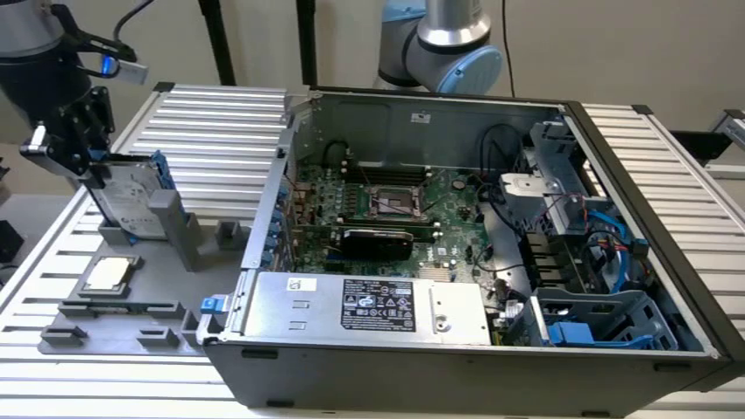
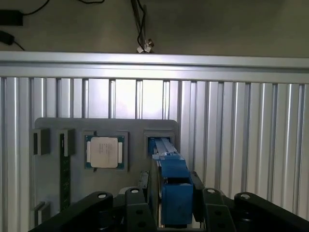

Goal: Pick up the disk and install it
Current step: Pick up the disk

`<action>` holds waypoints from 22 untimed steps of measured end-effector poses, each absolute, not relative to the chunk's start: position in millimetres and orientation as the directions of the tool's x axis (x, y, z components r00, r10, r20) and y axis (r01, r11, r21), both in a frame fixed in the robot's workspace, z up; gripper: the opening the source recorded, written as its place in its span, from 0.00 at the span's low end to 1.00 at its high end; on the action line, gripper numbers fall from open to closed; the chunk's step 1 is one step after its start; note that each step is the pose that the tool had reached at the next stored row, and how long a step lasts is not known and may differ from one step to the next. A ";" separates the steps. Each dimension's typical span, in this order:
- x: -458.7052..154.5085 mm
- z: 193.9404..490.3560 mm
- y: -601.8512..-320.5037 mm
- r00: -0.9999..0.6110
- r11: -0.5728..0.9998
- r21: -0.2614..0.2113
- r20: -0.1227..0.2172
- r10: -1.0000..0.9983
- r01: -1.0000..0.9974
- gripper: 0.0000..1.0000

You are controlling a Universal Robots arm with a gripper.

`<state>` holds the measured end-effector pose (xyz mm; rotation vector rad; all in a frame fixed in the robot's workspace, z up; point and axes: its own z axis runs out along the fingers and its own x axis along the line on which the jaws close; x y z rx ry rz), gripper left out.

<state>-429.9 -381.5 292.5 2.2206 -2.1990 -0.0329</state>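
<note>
The disk (image 1: 126, 196) stands on edge in a slot of the grey fixture (image 1: 174, 231) at the exterior view's left, its silver face and blue carrier rim showing. My gripper (image 1: 91, 161) is down over its top edge. In the wrist view the disk's blue carrier edge (image 2: 174, 193) runs from the fixture slot up between my black fingers (image 2: 144, 181), which stand open on both of its sides. My gripper (image 2: 170, 182) is open around the disk, whose lower end still sits in the slot.
A square silver processor chip (image 1: 107, 273) (image 2: 104, 152) lies in a pocket of the fixture beside the disk. The open computer case (image 1: 466, 371) fills the exterior view's right, with motherboard (image 1: 385, 201), power supply (image 1: 372, 304) and a blue-lined drive bay (image 1: 599, 323).
</note>
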 end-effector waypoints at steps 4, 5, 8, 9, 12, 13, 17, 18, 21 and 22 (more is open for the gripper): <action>-429.9 292.3 -381.5 0.010 -0.010 0.026 -0.004 -1.000 -1.000 0.00; -429.9 292.3 -381.5 0.010 -0.010 0.026 -0.004 -1.000 -1.000 0.00; -429.9 292.3 -381.5 0.010 -0.010 0.026 -0.004 -1.000 -1.000 0.00; -429.9 292.3 -381.5 0.010 -0.010 0.026 -0.004 -1.000 -1.000 0.00; -429.9 292.3 -381.5 0.010 -0.010 0.026 -0.004 -1.000 -1.000 0.00; -429.9 292.3 -381.5 0.010 -0.010 0.026 -0.004 -1.000 -1.000 0.00; -429.9 292.3 -382.2 0.010 -0.010 0.026 -0.004 -1.000 -1.000 0.00; -429.9 292.3 -382.5 0.010 -0.010 0.026 -0.004 -1.000 -1.000 0.00; -429.9 292.3 -383.7 0.010 -0.010 0.026 -0.004 -1.000 -1.000 0.00; -429.9 292.3 -384.2 0.010 -0.010 0.026 -0.004 -1.000 -1.000 0.00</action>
